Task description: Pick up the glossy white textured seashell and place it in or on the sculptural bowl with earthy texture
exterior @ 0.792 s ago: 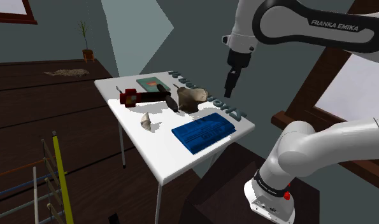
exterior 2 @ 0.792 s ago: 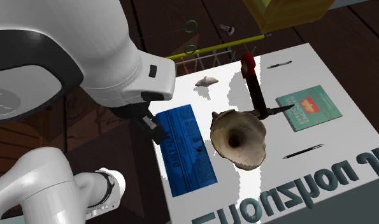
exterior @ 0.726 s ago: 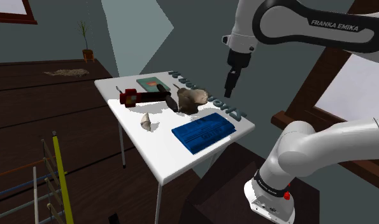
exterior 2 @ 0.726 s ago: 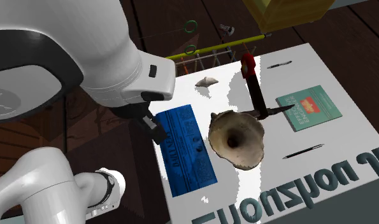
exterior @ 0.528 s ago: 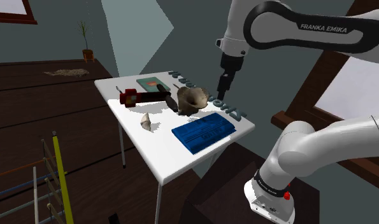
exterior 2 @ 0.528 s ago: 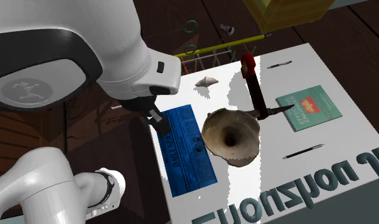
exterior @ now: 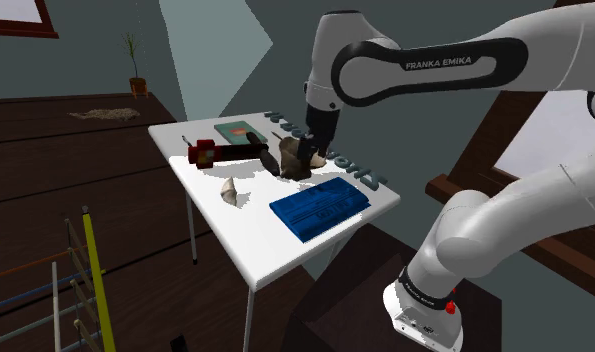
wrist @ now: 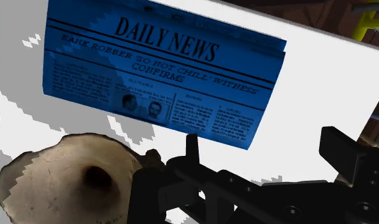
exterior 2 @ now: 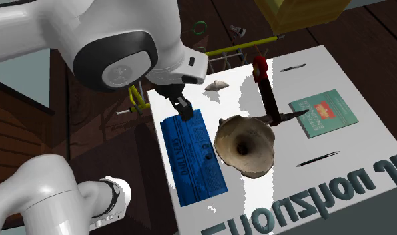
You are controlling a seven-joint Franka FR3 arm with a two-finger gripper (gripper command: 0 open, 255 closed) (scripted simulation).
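The seashell (exterior: 228,188) (exterior 2: 216,85) is a small pale ridged shell lying on the white table (exterior: 255,245), near its edge. The bowl (exterior: 295,157) (exterior 2: 245,145) (wrist: 60,175) is a brown, rough, funnel-like piece with a dark hollow, standing mid-table. My black gripper (exterior: 313,150) (exterior 2: 187,110) (wrist: 267,143) hangs above the table beside the bowl, over the near end of a blue newspaper. Its fingers stand apart with nothing between them. The seashell lies apart from the gripper, past the newspaper's end.
A blue "Daily News" newspaper (exterior: 320,208) (exterior 2: 192,157) (wrist: 162,83) lies beside the bowl. A red-headed tool with a dark handle (exterior: 200,152) (exterior 2: 260,68), a green book (exterior: 237,131) (exterior 2: 322,113) and two pens (exterior 2: 317,159) lie beyond. Yellow-railed racks (exterior: 85,270) stand on the floor.
The arm has swung toward the shoulder view's left and lower, carrying the gripper from past the table's edge to beside the bowl. The bowl rocked slightly. The seashell has not moved.
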